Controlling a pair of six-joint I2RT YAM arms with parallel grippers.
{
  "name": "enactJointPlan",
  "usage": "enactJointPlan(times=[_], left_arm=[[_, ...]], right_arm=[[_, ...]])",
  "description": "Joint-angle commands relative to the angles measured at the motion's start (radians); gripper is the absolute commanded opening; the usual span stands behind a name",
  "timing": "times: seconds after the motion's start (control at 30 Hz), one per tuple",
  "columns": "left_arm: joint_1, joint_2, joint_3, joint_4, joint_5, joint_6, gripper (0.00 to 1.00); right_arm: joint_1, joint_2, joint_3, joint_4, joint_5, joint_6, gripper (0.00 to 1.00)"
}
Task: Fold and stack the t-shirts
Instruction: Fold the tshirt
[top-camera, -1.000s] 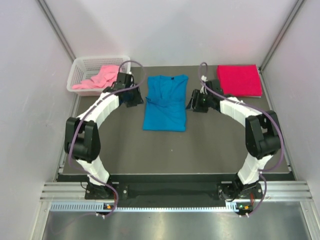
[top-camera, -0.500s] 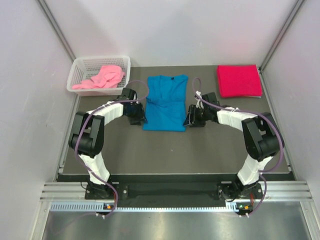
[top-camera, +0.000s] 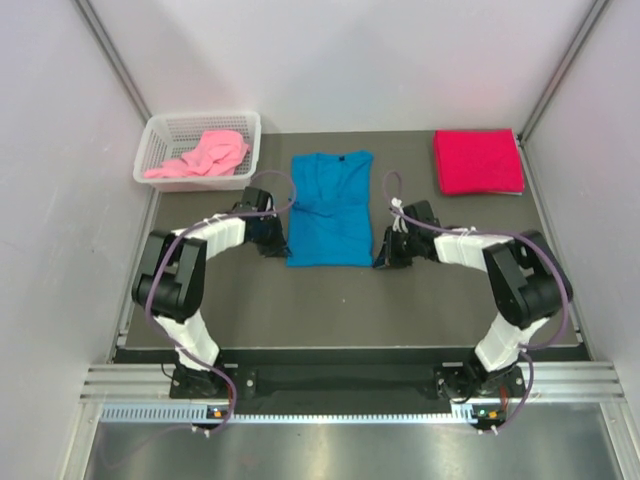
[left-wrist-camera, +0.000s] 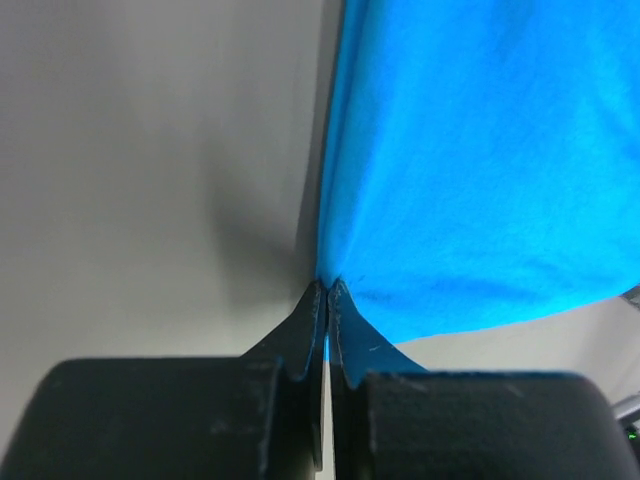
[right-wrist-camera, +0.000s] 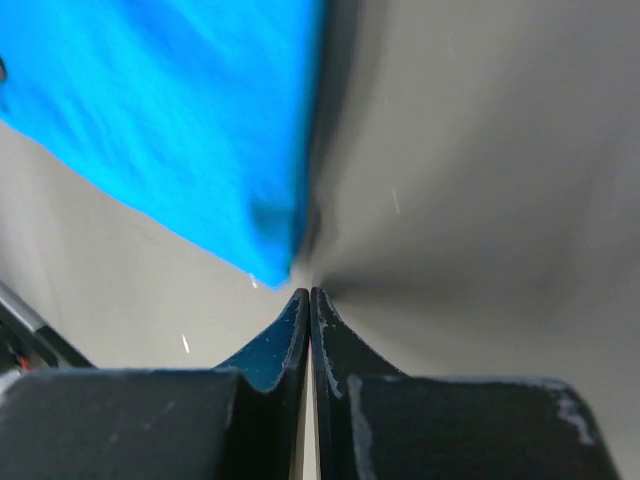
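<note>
The blue t-shirt (top-camera: 330, 208) lies flat mid-table, folded into a long strip with its dark collar at the far end. My left gripper (top-camera: 279, 245) is at its near left corner. In the left wrist view the left gripper (left-wrist-camera: 327, 284) is shut on the blue t-shirt (left-wrist-camera: 480, 150), with a sliver of cloth between the jaws. My right gripper (top-camera: 385, 256) is at the near right corner. The right gripper (right-wrist-camera: 309, 292) is shut, and the blue t-shirt (right-wrist-camera: 180, 110) ends just left of its tips with no cloth seen between them. A red t-shirt (top-camera: 478, 162) lies folded at the far right. A pink t-shirt (top-camera: 205, 155) sits crumpled in the basket.
A white mesh basket (top-camera: 166, 130) stands at the far left corner of the dark table (top-camera: 330, 300). Grey walls close in on both sides. The rail with the arm bases runs along the near edge.
Both grippers have moved nearer along the blue t-shirt's sides, from beside its upper part to its near corners. Both have gone from open to shut.
</note>
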Motion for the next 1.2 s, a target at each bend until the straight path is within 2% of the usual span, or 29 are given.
enactJointPlan(times=[0.0, 0.1, 0.13, 0.17, 0.2, 0.23, 0.27, 0.33, 0.37, 0.5, 0.67, 0.77, 1.0, 1.17], left_arm=[[-0.043, -0.132, -0.119, -0.019, -0.027, -0.046, 0.00], [-0.074, -0.225, -0.208, -0.028, -0.055, -0.075, 0.00], [-0.081, -0.247, -0.226, -0.033, -0.057, -0.083, 0.03], [-0.086, -0.267, -0.243, -0.036, -0.055, -0.086, 0.10], [-0.087, -0.301, -0.268, -0.042, -0.051, -0.088, 0.24], [-0.088, -0.318, -0.276, -0.046, -0.054, -0.088, 0.30], [-0.088, -0.331, -0.280, -0.077, -0.064, -0.089, 0.34], [-0.088, -0.368, -0.267, -0.114, -0.106, -0.082, 0.39], [-0.088, -0.385, -0.244, -0.134, -0.121, -0.079, 0.40], [-0.078, -0.372, -0.150, -0.128, -0.169, -0.068, 0.39], [-0.065, -0.193, 0.024, -0.077, -0.109, -0.054, 0.34], [-0.055, -0.088, 0.121, -0.074, -0.116, -0.043, 0.29], [-0.031, 0.062, 0.287, -0.117, -0.187, -0.022, 0.26], [-0.023, 0.133, 0.342, -0.114, -0.205, -0.010, 0.26]], right_arm=[[0.012, -0.130, -0.081, 0.015, 0.049, 0.005, 0.00], [0.023, -0.228, -0.169, 0.022, 0.052, 0.014, 0.00], [0.037, -0.245, -0.212, 0.025, 0.057, 0.015, 0.00], [0.044, -0.265, -0.231, 0.023, 0.065, 0.018, 0.00], [0.052, -0.304, -0.249, 0.023, 0.072, 0.029, 0.00], [0.063, -0.328, -0.281, 0.019, 0.078, 0.035, 0.01], [0.067, -0.351, -0.295, 0.012, 0.088, 0.041, 0.01], [0.071, -0.423, -0.318, -0.012, 0.094, 0.055, 0.11], [0.071, -0.448, -0.319, -0.021, 0.098, 0.055, 0.20], [0.071, -0.474, -0.227, -0.084, 0.112, 0.023, 0.37], [0.066, -0.381, -0.106, -0.121, 0.117, -0.035, 0.43], [0.032, -0.271, 0.038, -0.135, 0.134, -0.084, 0.48], [-0.023, 0.103, 0.491, -0.207, 0.026, -0.233, 0.47], [-0.021, 0.247, 0.625, -0.222, -0.024, -0.377, 0.49]])
